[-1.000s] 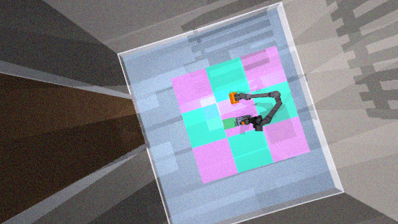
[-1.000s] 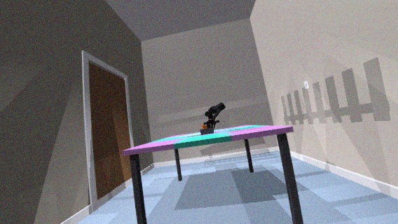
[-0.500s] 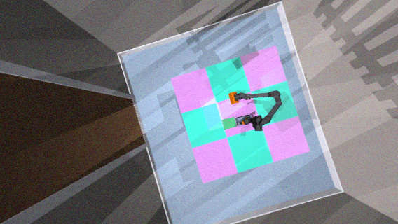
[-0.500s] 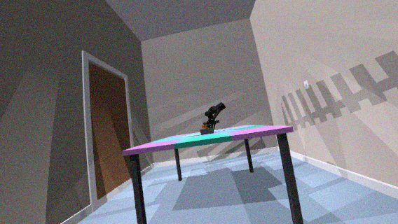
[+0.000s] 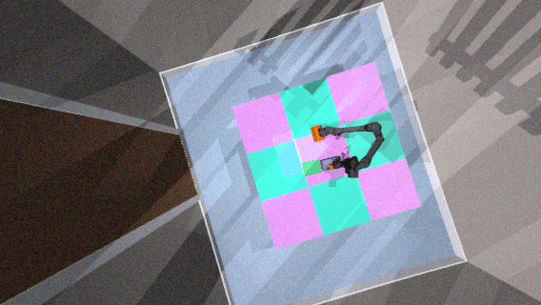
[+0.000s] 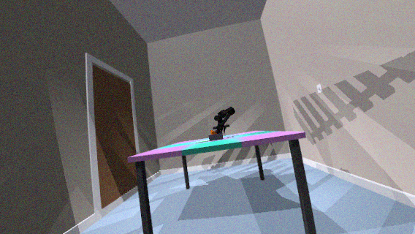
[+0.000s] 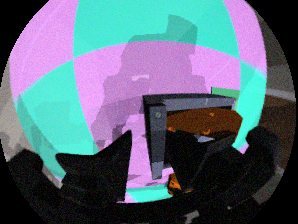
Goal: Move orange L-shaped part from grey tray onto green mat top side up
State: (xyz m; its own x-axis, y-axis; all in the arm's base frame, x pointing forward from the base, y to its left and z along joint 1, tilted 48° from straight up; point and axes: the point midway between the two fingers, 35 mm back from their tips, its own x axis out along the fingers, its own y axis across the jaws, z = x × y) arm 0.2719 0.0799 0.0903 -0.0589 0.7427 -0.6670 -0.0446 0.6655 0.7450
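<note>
One dark two-fingered gripper [image 7: 148,163], its jaws partly apart and holding nothing, hangs low at the near edge of the one grey square tray [image 7: 154,137], where the single orange L-shaped part [image 7: 200,121] lies in its pocket, one green mat [image 5: 311,168] just beside that tray.

The pink-and-teal checkered table [image 5: 290,216] carries the grey tray [image 7: 156,137] and green mat [image 5: 310,168].

I see arm [image 6: 223,118] bent low over tray [image 6: 215,137] on bench [image 6: 270,137]; orange speck beside it; door [image 6: 111,139] left.
</note>
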